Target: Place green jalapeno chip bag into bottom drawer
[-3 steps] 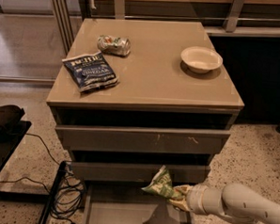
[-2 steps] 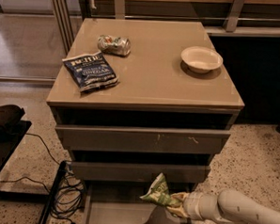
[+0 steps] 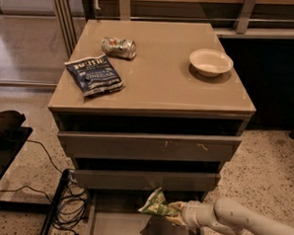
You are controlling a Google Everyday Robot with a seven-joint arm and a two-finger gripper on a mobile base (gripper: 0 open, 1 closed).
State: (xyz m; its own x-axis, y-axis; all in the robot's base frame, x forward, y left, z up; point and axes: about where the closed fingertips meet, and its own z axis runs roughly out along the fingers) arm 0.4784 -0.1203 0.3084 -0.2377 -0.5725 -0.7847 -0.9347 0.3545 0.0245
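The fingers (image 3: 180, 208) are pinched on the right end of the green jalapeno chip bag (image 3: 155, 205). The gripper (image 3: 176, 212) sits low in the picture, over the right part of the pulled-out bottom drawer (image 3: 114, 227). The pale arm (image 3: 245, 224) reaches in from the lower right corner. The bag hangs in the air above the drawer's grey floor, not touching it, and its dark shadow lies on the floor below. Its long axis runs roughly left to right, in line with the arm. The free end points left across the drawer, and one crinkled corner is cocked upward toward the plain-front drawer (image 3: 143, 180). That drawer's front edge is just behind and above the bag and is the nearest thing to it. The scratched-front drawer (image 3: 148, 146) is higher again, also drawn out a little. On the cabinet top (image 3: 163, 88), well away from the bag, lie a dark blue chip bag (image 3: 94, 75) at the left and a crushed silvery can (image 3: 119, 47) behind it. A pale bowl (image 3: 210, 62) stands at the right. Black cables (image 3: 72, 204) trail on the speckled floor just left of the bottom drawer. Against a second ago, the bag and gripper are lower and further left, deeper over the drawer opening. The things on the top have not shifted.
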